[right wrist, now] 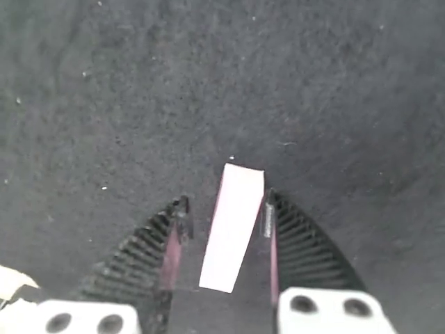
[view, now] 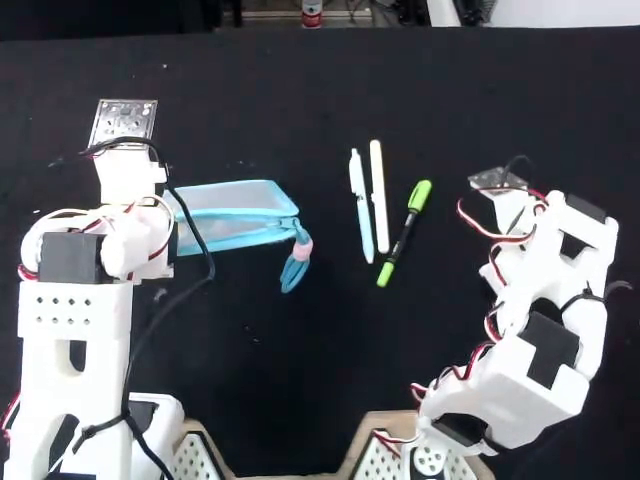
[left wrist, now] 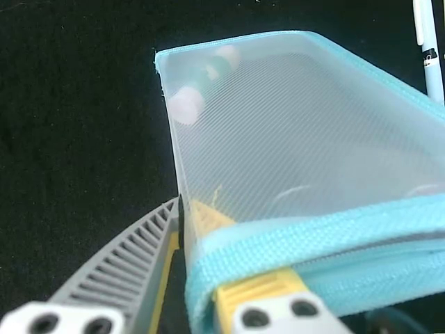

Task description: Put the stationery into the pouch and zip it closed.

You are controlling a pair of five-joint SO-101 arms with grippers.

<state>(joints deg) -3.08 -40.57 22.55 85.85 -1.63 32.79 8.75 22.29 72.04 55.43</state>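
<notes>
The mesh pouch (view: 235,215) lies on the black worktop (view: 300,120) with its long axis across the robot. Its near-left corner is clenched in the left pincer (left wrist: 189,209), and its tasselled zip end points toward the blue pen (view: 360,205), white pen (view: 379,195) and green highlighter (view: 404,232), which lie roughly crosswise to it. Out past these, the right pincer (right wrist: 224,200) stands released around a small white block (right wrist: 233,229) with a gap on one side, so the right arm is the nearer one for carrying stationery leftward to the pouch.
</notes>
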